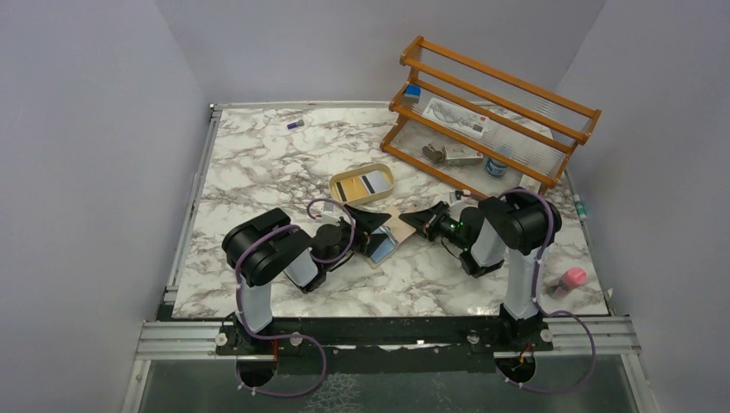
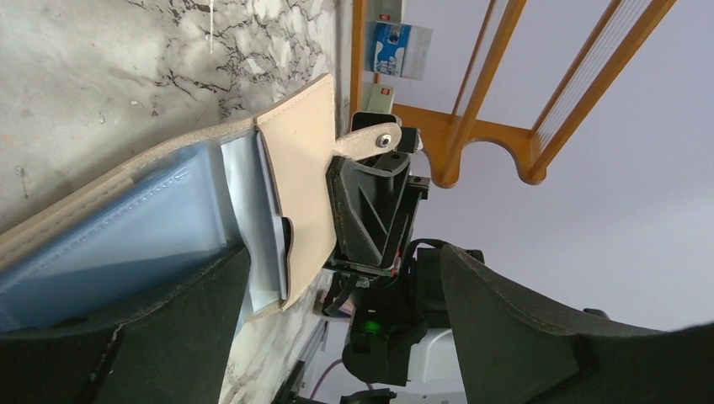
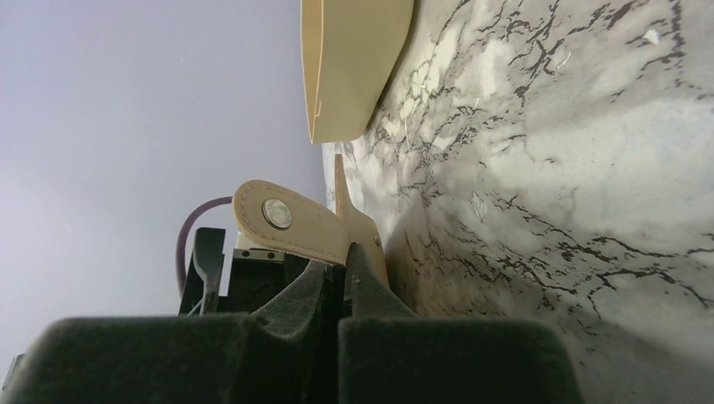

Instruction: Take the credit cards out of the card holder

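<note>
In the top view I find no writing large enough to read. The table (image 1: 258, 172) has a white marble pattern with grey veins, and a wooden rack (image 1: 495, 95) of orange-brown rails stands at the far right corner. An oval tan tray (image 1: 334, 185) lies near the middle, and just in front of it, between both arms, lies the card holder (image 1: 399, 226), a flat beige piece with the pale blue sleeve (image 1: 383, 249) showing at its near end. The left gripper (image 1: 372, 226) reaches it from the left and the right gripper (image 1: 417, 220) from the right. In the left wrist view the card holder (image 2: 299, 168) looks like smooth beige leather with a stitched edge, folded open, its snap tab (image 2: 375, 139) bearing a round metal stud. The pale blue part is a plastic sleeve, shiny and see-through. Beside it there is a paler strip, and I cannot tell if it is a card. The left gripper (image 2: 341, 257) has its jaws wide apart, with one black finger (image 2: 168, 345) against the card side of the holder. On the rack (image 2: 471, 126) is a blue and white packet (image 2: 396, 46), its print too small to read. In the right wrist view the right gripper (image 3: 341, 282) has its jaws narrow, pinching the beige flap of the card holder (image 3: 358, 227) just under the snap tab (image 3: 286, 220). The tray (image 3: 354, 67) stands beyond, smooth and cream-tan.
</note>
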Action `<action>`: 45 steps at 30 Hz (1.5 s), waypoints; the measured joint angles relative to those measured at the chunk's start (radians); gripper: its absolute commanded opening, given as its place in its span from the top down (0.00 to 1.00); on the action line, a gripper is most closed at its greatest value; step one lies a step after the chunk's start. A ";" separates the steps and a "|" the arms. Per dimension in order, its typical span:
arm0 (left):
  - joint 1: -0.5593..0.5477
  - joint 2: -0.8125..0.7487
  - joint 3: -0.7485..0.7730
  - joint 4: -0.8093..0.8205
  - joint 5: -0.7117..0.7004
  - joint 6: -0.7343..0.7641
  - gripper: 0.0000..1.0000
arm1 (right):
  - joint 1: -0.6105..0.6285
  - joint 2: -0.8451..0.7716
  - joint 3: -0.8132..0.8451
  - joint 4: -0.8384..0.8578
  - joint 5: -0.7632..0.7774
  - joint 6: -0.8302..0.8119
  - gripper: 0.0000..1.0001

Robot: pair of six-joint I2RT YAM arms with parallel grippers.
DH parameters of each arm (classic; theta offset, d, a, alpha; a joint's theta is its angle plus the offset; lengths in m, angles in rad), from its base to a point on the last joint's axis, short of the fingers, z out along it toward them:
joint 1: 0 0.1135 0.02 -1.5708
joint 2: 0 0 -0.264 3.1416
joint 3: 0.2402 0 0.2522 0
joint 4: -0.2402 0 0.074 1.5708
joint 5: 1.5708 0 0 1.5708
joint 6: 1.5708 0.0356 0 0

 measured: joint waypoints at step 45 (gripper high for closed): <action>-0.003 -0.140 -0.030 -0.098 0.021 0.012 0.16 | 0.020 -0.017 -0.006 0.001 0.000 0.007 0.99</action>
